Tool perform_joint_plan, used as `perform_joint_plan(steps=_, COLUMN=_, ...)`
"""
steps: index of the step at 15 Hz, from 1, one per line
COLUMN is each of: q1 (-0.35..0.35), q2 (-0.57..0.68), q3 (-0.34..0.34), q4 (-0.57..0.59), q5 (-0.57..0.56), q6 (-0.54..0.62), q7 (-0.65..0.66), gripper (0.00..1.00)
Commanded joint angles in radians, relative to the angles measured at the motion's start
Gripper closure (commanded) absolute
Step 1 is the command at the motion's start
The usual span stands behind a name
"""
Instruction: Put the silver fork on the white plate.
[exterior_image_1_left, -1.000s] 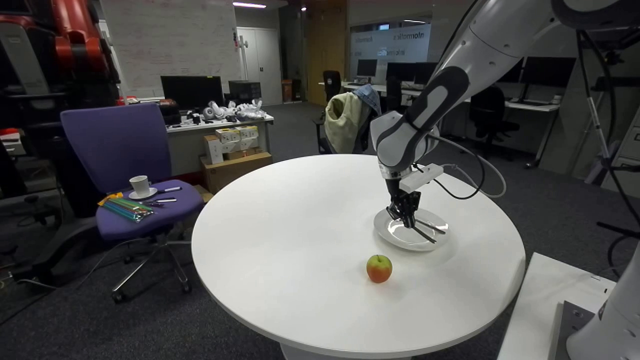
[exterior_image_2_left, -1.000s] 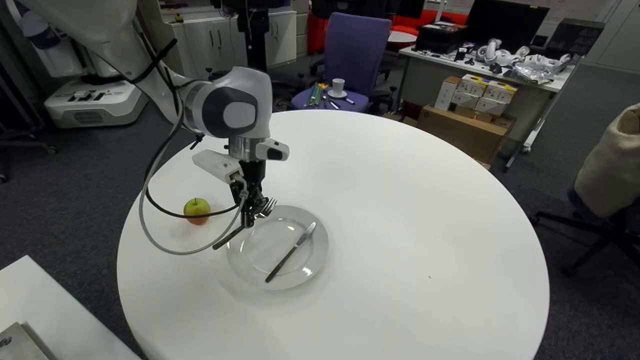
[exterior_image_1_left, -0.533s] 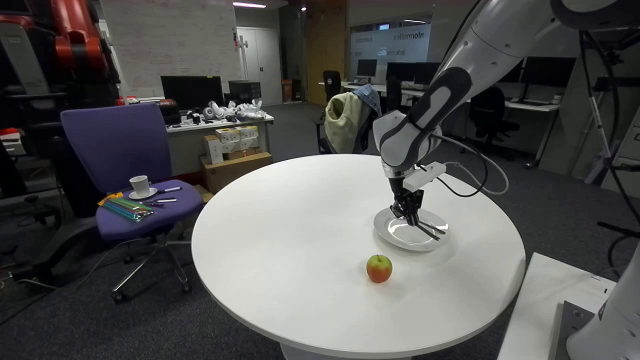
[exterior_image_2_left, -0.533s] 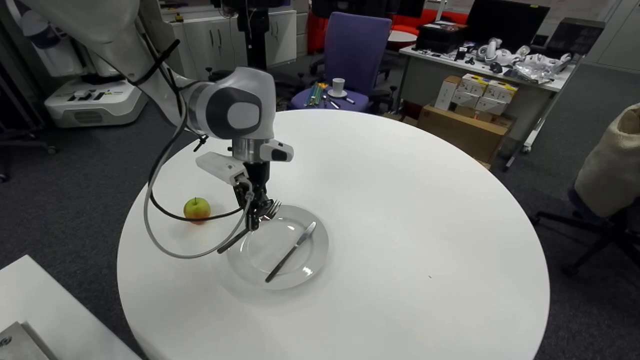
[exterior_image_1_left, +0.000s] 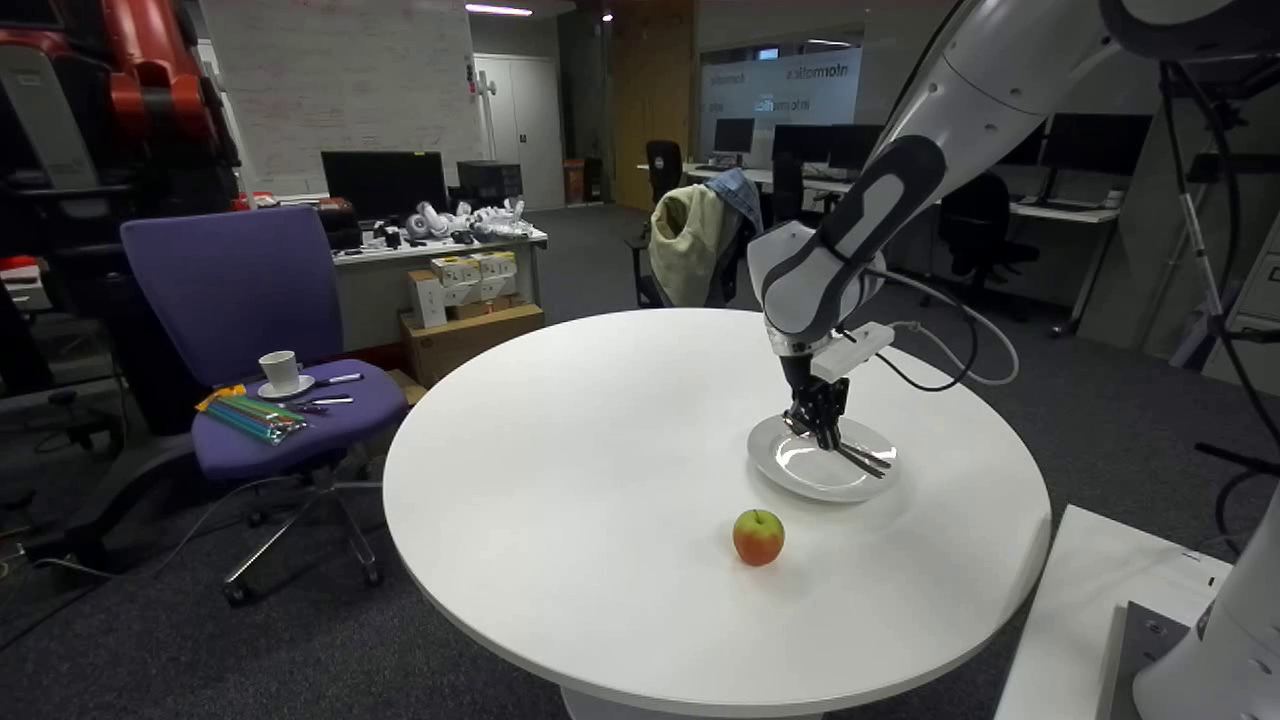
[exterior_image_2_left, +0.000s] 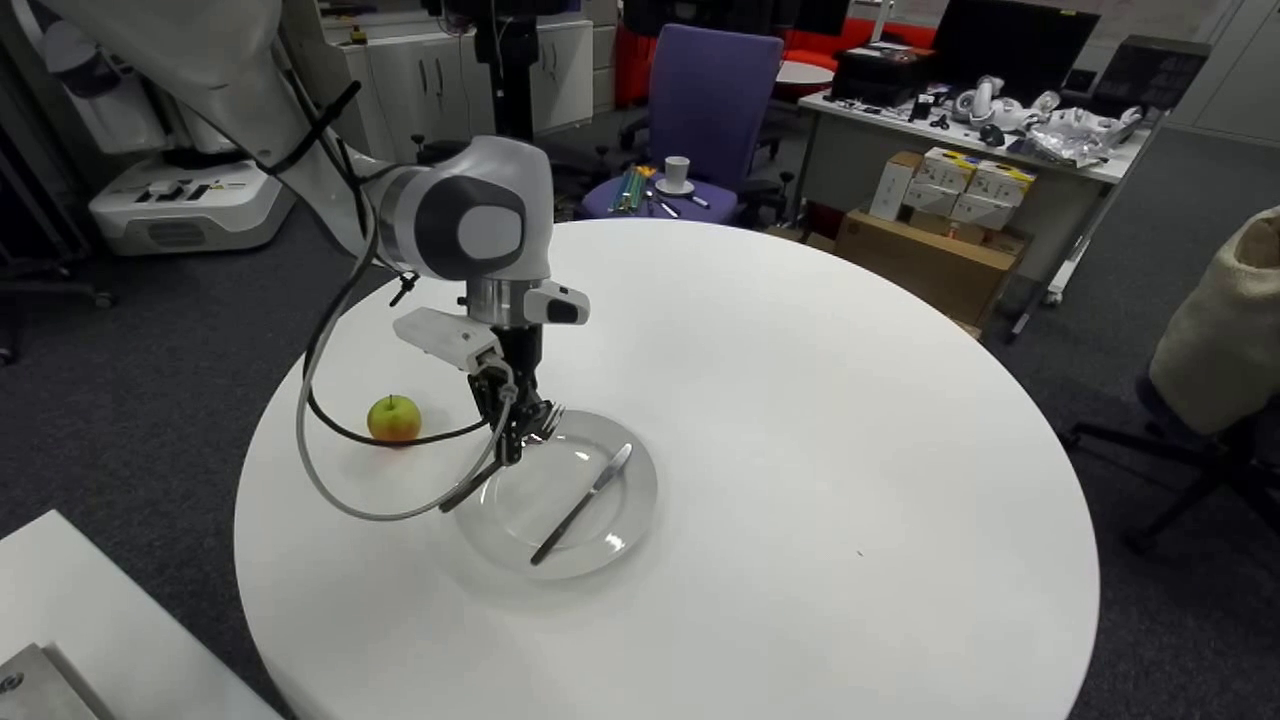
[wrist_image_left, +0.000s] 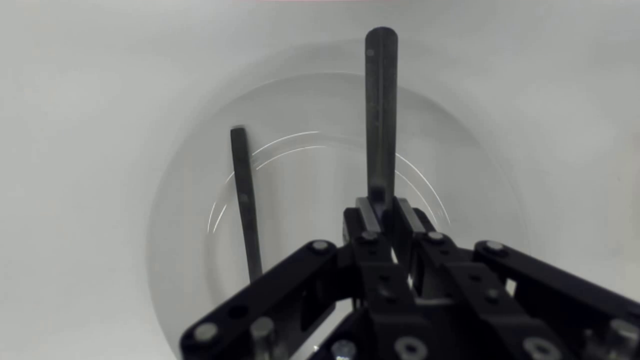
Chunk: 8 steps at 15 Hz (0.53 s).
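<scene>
My gripper (wrist_image_left: 382, 215) is shut on the handle of the silver fork (wrist_image_left: 381, 110), with one finger on each side. The handle points away from the fingertips and its end reaches past the plate's rim in the wrist view. The fork's tines (exterior_image_2_left: 554, 418) stick out beyond the fingers on the far side. The white plate (exterior_image_2_left: 642, 505) lies under the gripper; it also shows in an exterior view (exterior_image_1_left: 775, 462). The fork is over one side of the plate; I cannot tell whether it touches it. The gripper (exterior_image_1_left: 826, 440) hides the fork's middle.
A knife (exterior_image_2_left: 580, 505) with a dark handle lies on the plate, beside the fork; it also shows in the wrist view (wrist_image_left: 246, 200). A red-green apple (exterior_image_1_left: 758, 538) stands on the round white table (exterior_image_1_left: 560, 500) near the plate. A cable loop hangs from the wrist.
The gripper and fork have moved a short way further over the plate, toward the knife, slowing in the last half second. The plate, knife and apple have not moved.
</scene>
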Motion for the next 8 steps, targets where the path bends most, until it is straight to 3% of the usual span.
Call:
perform_joint_plan(steps=1, q1=-0.01, q2=0.0, q3=0.009, q4=0.003, q5=-0.004, q6=-0.003, q7=0.002, gripper=0.87)
perform_joint_plan(steps=5, q1=-0.01, q2=0.0, q3=0.009, q4=0.002, q5=-0.004, q6=-0.003, q7=0.002, gripper=0.87)
perform_joint_plan(steps=6, q1=-0.011, q2=0.003, q3=0.01, q4=0.009, q5=-0.002, q6=-0.006, q7=0.0, gripper=0.97)
perform_joint_plan(steps=8, q1=-0.013, q2=0.013, q3=0.009, q4=0.019, q5=0.0, q6=-0.006, q7=0.001, gripper=0.97)
